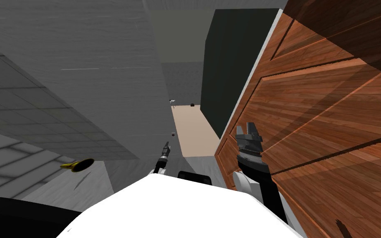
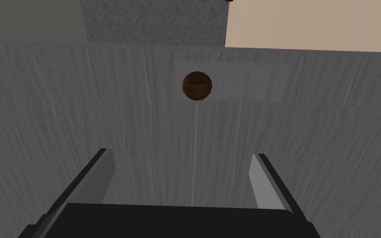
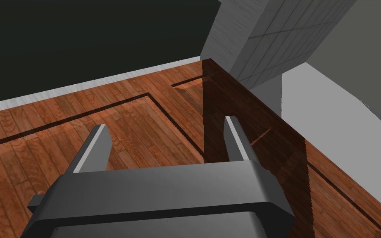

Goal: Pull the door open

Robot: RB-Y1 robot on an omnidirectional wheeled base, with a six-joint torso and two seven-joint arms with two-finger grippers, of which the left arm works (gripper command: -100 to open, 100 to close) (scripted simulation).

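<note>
The brown wooden door (image 1: 317, 124) stands at two o'clock, partly swung. The right jaws are wide apart and empty in front of its face. The left jaws, also spread and empty, face a brown knob (image 2: 197, 86). The door is probably heavy, rigid and smooth; grip the edge.

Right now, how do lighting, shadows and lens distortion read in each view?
Head view: rolled, walls splay from the wide lens; dark shadow bands cross the wooden door. Left wrist view: flat, dim grey light, the round brown knob crisp, no glare. Right wrist view: door face unevenly lit, a hard-edged dark shadow across its right part.
</note>
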